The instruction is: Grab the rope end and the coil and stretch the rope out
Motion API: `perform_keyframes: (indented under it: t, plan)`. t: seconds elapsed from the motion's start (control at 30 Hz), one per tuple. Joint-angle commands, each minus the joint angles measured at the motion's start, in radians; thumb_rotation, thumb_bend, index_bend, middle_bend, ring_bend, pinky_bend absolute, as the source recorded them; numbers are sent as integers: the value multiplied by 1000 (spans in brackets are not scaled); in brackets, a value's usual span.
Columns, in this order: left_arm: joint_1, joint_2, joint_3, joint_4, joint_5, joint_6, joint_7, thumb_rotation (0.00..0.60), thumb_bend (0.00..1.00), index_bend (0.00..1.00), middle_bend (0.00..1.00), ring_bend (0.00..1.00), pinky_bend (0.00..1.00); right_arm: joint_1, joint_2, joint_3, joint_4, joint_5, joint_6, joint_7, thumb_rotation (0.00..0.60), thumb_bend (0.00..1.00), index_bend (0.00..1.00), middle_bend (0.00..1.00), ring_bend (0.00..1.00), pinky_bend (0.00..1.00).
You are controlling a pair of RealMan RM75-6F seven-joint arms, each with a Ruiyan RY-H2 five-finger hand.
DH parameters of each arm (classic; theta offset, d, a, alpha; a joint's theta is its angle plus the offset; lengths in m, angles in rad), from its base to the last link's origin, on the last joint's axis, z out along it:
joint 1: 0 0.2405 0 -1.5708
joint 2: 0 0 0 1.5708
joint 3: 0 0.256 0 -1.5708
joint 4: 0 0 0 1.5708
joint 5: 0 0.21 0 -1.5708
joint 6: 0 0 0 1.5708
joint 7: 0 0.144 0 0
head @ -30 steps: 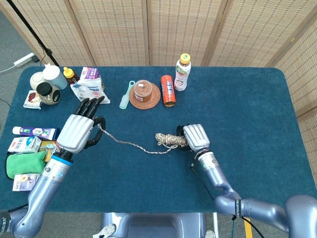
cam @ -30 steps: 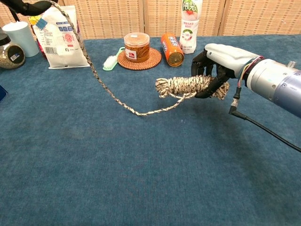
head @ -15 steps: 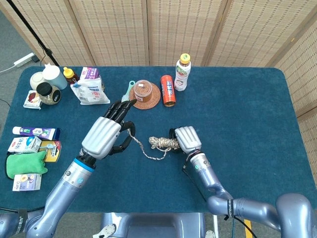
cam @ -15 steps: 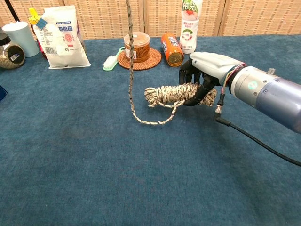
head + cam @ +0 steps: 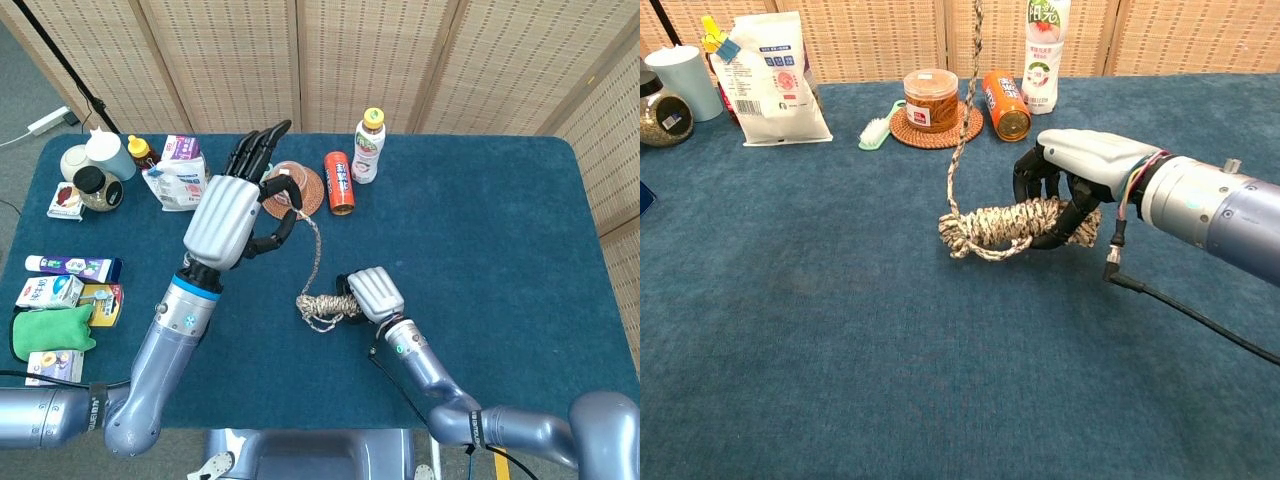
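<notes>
My right hand (image 5: 1075, 185) wraps its fingers around the mottled beige coil of braided rope (image 5: 1005, 225) just above the blue felt table (image 5: 840, 330). My left hand (image 5: 232, 215), raised well above the table, pinches the rope end (image 5: 288, 192), the strand hanging almost straight down to the coil.

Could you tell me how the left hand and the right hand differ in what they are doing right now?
The left hand is raised above the table and pinches the rope end; the right hand sits low and grips the coil. The left hand's other fingers are spread, while the right hand's fingers curl around the coil. Both hold the same rope.
</notes>
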State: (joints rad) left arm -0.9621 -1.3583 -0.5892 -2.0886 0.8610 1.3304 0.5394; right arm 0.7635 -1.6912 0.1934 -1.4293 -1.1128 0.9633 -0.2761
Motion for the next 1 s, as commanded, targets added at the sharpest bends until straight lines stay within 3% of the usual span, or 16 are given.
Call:
perform_keyframes:
  t: [0.03, 0.3, 0.57, 0.83, 1.0]
  plan:
    - [-54, -49, -18, 113, -22, 33, 18, 600, 433, 597, 0, 0, 0, -10, 34, -22, -41, -42, -19, 44, 600, 723, 740, 595, 534, 645]
    - [-109, -136, 2, 329, -37, 24, -9, 600, 430, 599, 0, 0, 0, -17, 121, -58, -105, -158, -68, 188, 600, 724, 743, 596, 534, 645]
    - [-149, -196, 22, 488, -22, 5, -27, 600, 430, 601, 0, 0, 0, -8, 222, -102, -127, -327, -114, 444, 600, 725, 745, 596, 533, 645]
    - [-158, -246, 64, 668, 4, -30, -63, 600, 430, 602, 0, 0, 0, 12, 294, -154, -129, -496, -85, 664, 600, 726, 749, 596, 534, 646]
    - [-141, -291, 103, 793, 3, -75, -116, 600, 429, 602, 0, 0, 0, 23, 320, -162, -152, -539, -48, 797, 600, 729, 751, 598, 534, 645]
